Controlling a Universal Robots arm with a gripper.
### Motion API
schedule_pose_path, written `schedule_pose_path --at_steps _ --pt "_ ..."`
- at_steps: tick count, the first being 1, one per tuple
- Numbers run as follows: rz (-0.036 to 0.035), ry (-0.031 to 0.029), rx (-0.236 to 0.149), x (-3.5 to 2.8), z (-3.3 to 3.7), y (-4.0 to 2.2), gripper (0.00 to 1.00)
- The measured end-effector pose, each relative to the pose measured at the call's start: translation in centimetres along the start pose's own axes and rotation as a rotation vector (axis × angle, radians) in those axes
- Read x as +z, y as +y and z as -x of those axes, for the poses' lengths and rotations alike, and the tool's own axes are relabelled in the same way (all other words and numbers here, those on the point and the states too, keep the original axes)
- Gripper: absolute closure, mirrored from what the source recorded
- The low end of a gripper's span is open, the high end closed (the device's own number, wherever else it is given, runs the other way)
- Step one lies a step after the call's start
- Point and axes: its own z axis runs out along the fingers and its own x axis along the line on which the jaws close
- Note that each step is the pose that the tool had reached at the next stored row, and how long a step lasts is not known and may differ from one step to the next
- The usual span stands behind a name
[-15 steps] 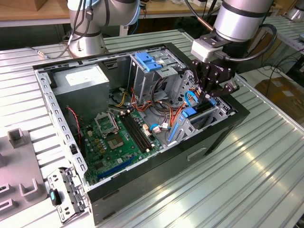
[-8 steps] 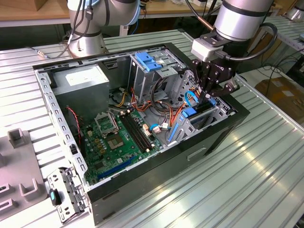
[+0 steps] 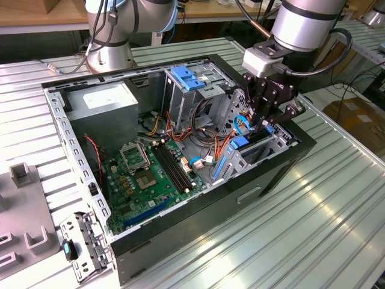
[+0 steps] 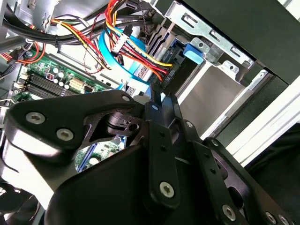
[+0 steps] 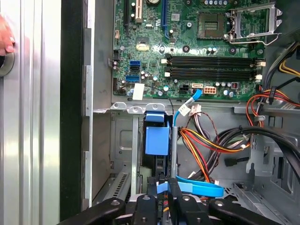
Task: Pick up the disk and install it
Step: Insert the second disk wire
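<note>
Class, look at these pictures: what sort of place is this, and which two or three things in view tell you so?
Probably a robotics lab or assembly test bench. An open computer case lies on a ribbed metal table, a robot arm's claw reaches into its drive bay, and workbenches stand behind.

Green motherboard point(image 3: 150, 174), blue-tabbed dark disk point(image 5: 156, 140), black case point(image 3: 252, 192).

disk point(image 5: 156, 140) | dark drive, blue carrier | seated on edge in case's drive bay
</note>
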Motion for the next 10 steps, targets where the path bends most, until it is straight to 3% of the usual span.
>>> schedule_pose_path --at_steps 10 --pt "0.0000 -0.0003 0.000 -0.19 -0.01 -0.01 0.76"
